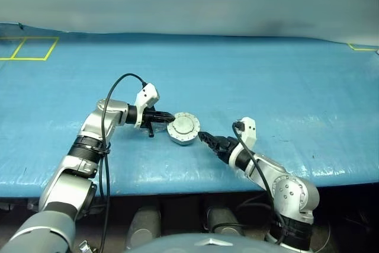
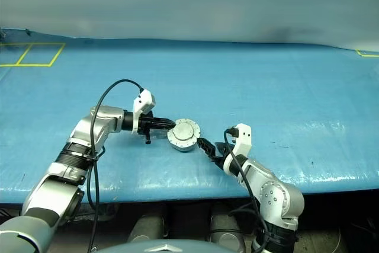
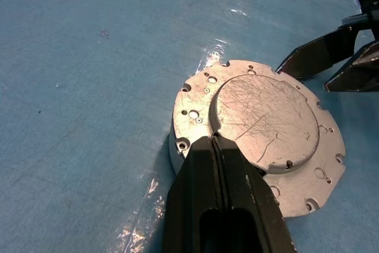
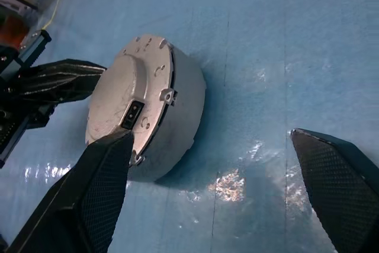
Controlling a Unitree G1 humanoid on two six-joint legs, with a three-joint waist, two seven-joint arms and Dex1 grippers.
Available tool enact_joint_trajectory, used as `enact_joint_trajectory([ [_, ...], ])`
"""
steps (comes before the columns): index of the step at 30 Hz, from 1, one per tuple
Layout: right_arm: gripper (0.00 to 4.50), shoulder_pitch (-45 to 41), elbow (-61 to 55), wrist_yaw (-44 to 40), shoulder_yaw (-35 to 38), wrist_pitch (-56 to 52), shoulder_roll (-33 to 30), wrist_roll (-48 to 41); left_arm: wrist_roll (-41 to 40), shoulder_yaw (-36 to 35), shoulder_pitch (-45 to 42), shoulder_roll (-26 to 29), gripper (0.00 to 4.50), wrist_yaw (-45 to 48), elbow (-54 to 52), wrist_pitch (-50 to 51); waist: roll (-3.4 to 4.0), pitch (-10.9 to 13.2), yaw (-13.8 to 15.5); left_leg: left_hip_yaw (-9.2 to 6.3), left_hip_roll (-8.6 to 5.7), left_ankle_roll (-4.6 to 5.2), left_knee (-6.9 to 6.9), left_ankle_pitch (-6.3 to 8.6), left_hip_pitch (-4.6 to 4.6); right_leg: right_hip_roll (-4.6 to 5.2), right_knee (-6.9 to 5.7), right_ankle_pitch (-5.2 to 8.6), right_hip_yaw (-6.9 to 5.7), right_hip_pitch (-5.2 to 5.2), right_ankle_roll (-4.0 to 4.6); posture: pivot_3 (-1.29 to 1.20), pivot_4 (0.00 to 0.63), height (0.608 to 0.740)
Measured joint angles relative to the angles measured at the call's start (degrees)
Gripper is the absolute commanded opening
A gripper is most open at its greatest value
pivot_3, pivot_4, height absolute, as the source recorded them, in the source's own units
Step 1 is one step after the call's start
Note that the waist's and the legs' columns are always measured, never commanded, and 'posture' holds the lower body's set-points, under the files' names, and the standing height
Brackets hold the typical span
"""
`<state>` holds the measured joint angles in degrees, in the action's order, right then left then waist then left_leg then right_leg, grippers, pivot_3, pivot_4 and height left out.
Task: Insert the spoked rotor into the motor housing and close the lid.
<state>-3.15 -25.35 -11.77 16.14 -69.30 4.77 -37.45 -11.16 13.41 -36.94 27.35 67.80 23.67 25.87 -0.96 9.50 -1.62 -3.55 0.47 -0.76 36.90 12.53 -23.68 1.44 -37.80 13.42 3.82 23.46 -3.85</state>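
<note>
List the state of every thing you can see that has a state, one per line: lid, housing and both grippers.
Round grey metal lid: closed, lying flat on the housing, raised boss up.
Round grey metal motor housing: shut by the lid, resting on the blue table.
Left gripper: shut, tips resting on the lid's rim.
Right gripper: open, beside the housing, holding nothing.

No readable text, label, brand, or number appears on anything in these views. The only sign-like markings are yellow outlined squares (image 1: 28, 48) taped or painted at the far left of the blue bench (image 1: 266, 81), and a short piece of the same yellow line (image 1: 362, 47) at its far right edge; neither carries any lettering.
</note>
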Motion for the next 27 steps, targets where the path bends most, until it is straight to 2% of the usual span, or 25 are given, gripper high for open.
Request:
enact_joint_trajectory([
  [10, 4.48, -1.60, 8.80, 8.47, 3.67, 2.82, 0.20, -17.92, 0.01, -0.40, 0.56, 0.37, 0.00, -0.10, -0.65, 0.21, 0.04, -0.03, -0.52, 0.01, 0.03, 0.00, 0.03, 0.00, 0.02, -0.02, -0.01, 0.02, 0.01, -0.03, 0.04, 0.00, 0.150, 0.740],
  [15, 4.48, -2.26, 13.62, 12.60, 1.43, 4.94, 0.18, -26.49, 0.00, -0.55, 0.83, 0.37, 0.00, -0.16, -0.96, 0.21, 0.05, -0.03, -0.55, 0.01, 0.02, 0.01, 0.02, 0.00, 0.02, -0.02, 0.00, 0.02, 0.01, -0.03, 0.03, 0.00, 0.150, 0.740],
  [27, 4.48, -3.38, 21.13, 16.92, -3.02, 13.65, -0.01, -38.41, -0.01, -0.62, 1.23, 0.37, 0.00, -0.23, -1.59, 0.55, 0.07, -0.04, -0.56, 0.01, 0.02, 0.01, 0.01, 0.00, 0.01, -0.03, 0.00, 0.01, 0.02, -0.03, 0.02, 0.00, 0.150, 0.740],
])
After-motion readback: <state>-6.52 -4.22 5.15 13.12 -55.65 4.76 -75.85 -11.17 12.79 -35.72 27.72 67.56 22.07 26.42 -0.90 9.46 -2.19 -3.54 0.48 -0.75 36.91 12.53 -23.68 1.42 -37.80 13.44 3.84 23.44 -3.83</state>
